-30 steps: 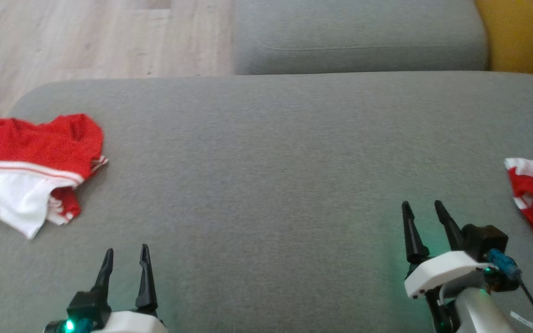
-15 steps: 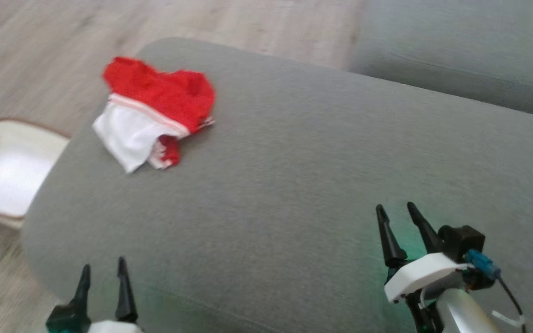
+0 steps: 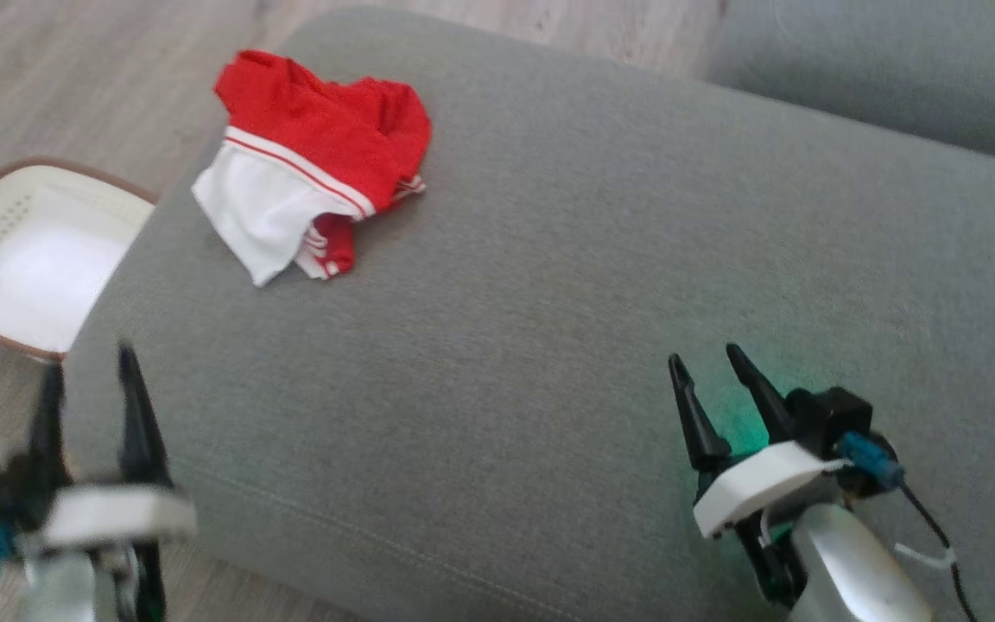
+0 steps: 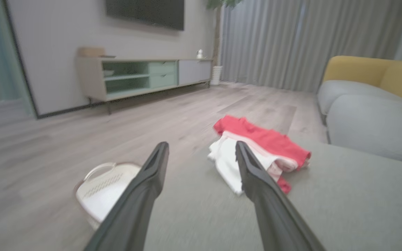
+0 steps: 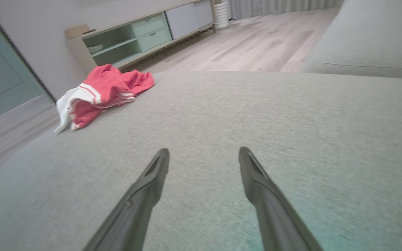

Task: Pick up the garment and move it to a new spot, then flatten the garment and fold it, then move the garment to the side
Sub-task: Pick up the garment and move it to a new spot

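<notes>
A crumpled red and white garment (image 3: 312,181) lies near the far left corner of the grey sofa cushion (image 3: 567,285). In the left wrist view the garment (image 4: 267,150) sits ahead, just past my right fingertip. In the right wrist view the garment (image 5: 99,92) is far off to the upper left. My left gripper (image 3: 87,367) hangs open and empty at the cushion's near left edge, well short of the garment. Over the cushion's near right part my right gripper (image 3: 705,363) is open and empty too.
A white laundry basket (image 3: 27,250) with a brown rim stands on the wooden floor left of the cushion. A second grey cushion (image 3: 886,69) lies at the far right. A low TV cabinet (image 4: 141,76) stands against the wall across the room.
The head camera has swung left, bringing the basket and the cushion's left edge into view. My left gripper has risen higher in the picture. The garment lies as before.
</notes>
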Controlling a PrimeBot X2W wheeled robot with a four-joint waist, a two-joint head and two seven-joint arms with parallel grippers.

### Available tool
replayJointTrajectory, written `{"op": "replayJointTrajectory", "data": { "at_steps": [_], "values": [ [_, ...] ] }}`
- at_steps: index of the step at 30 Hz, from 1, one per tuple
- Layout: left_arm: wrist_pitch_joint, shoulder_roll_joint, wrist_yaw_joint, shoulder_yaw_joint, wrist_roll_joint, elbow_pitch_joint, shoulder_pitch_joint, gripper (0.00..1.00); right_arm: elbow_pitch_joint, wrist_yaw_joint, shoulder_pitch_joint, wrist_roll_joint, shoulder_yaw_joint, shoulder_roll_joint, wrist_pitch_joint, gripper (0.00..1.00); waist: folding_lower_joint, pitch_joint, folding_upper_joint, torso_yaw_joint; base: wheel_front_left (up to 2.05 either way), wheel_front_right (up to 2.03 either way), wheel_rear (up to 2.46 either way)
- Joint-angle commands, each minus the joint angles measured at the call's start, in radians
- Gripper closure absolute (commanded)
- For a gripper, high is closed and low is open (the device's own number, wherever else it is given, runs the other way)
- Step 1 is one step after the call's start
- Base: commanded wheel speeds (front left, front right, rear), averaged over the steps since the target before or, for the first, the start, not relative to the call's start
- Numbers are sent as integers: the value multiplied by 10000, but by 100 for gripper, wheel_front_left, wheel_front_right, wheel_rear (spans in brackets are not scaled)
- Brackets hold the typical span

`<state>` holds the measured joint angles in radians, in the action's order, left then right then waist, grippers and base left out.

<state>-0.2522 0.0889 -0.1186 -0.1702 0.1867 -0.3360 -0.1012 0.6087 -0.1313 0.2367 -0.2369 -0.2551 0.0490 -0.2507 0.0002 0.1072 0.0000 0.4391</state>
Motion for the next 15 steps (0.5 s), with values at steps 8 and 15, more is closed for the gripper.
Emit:
{"op": "replayJointTrajectory", "data": {
  "at_steps": [8,15],
  "values": [
    [-95,1924,-115,685,857,-153,-2934,0,-544,6,943,507,-185,13,-111,0,-2,1359,0,-1077,0,0,0],
    [118,3149,-118,1823,1987,-2736,-4914,0,-701,6,1287,659,-270,12,-111,0,-2,1931,0,-1828,0,0,0]
  ]
}}
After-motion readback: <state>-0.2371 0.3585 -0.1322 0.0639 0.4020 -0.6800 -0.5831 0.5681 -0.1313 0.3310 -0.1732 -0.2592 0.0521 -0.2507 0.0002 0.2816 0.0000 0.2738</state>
